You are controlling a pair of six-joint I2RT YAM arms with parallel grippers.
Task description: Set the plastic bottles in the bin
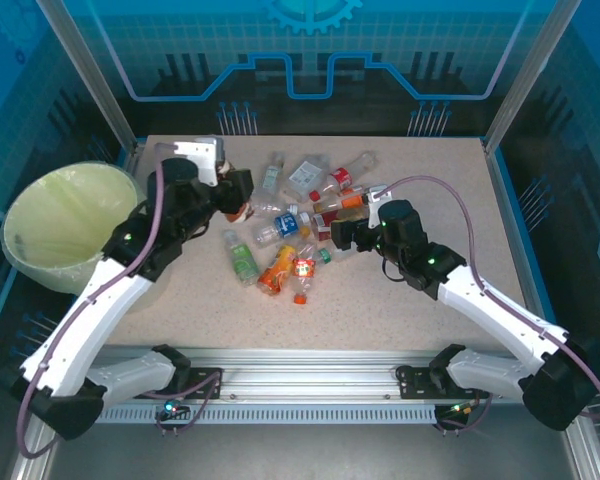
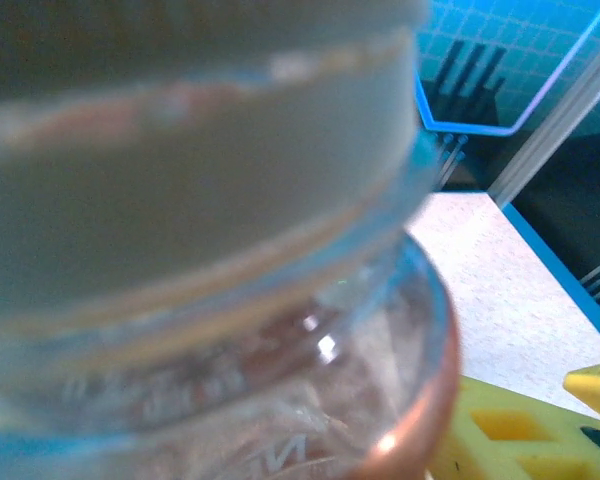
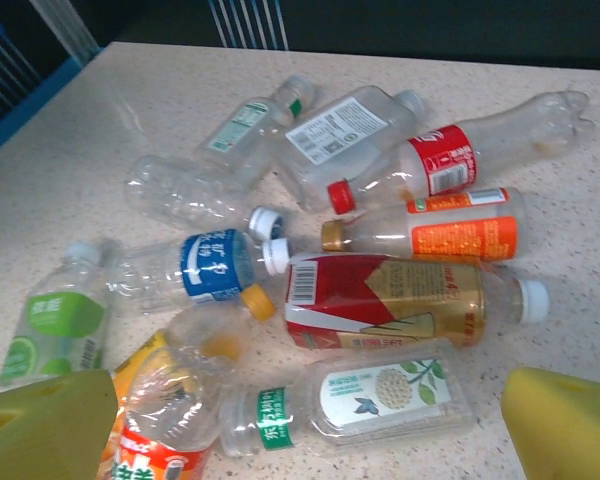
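Pinched in the left gripper (image 1: 238,203) right of the bin (image 1: 40,190), one clear bottle (image 2: 230,300); right gripper (image 1: 337,236) spread over the plastic bottles (image 3: 380,290) farther from the bin; probably light, thin, slippery, so better gripped mid-body.

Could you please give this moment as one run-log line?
left gripper shut on clear bottle | right gripper open, facing bottle pile

A lined yellow-green bin (image 1: 65,225) stands at frame left. At frame centre lie heaped plastic bottles (image 1: 290,225). The left gripper (image 1: 236,195) clamps a bottle (image 1: 238,212) at the heap's upper left, and the right gripper (image 1: 338,236) hangs at its right.
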